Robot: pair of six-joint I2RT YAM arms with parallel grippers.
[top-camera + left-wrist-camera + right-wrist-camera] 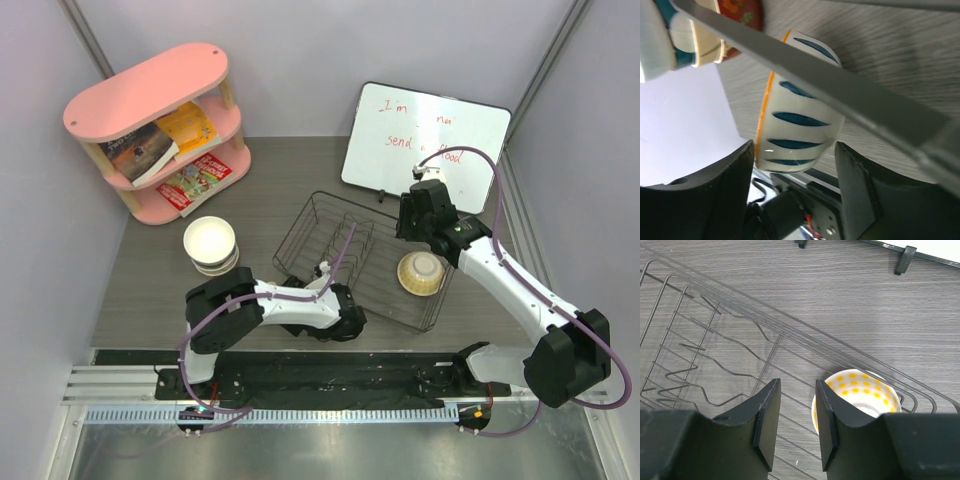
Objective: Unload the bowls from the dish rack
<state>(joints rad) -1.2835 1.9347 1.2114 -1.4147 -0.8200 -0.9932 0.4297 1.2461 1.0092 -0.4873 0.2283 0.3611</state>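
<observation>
The black wire dish rack [330, 215] stands mid-table. A yellow-dotted bowl [421, 272] lies upside down in its right end, also seen in the right wrist view [860, 392]. My right gripper [415, 215] hovers over the rack, open and empty [797, 385], with the bowl just right of its right finger. My left gripper [297, 287] is at the rack's near-left corner, open wide [794, 150]. A white bowl with blue stripes and an orange rim [800, 120] sits upright just beyond and between its fingertips, hidden in the top view. A blurred grey bar [850, 95] crosses in front of this bowl.
A stack of bowls [211, 245] sits on the table left of the rack, and shows cream, blue and red in the left wrist view [695, 45]. A pink shelf [165, 130] with books stands at the back left. A whiteboard [425, 140] leans behind the rack.
</observation>
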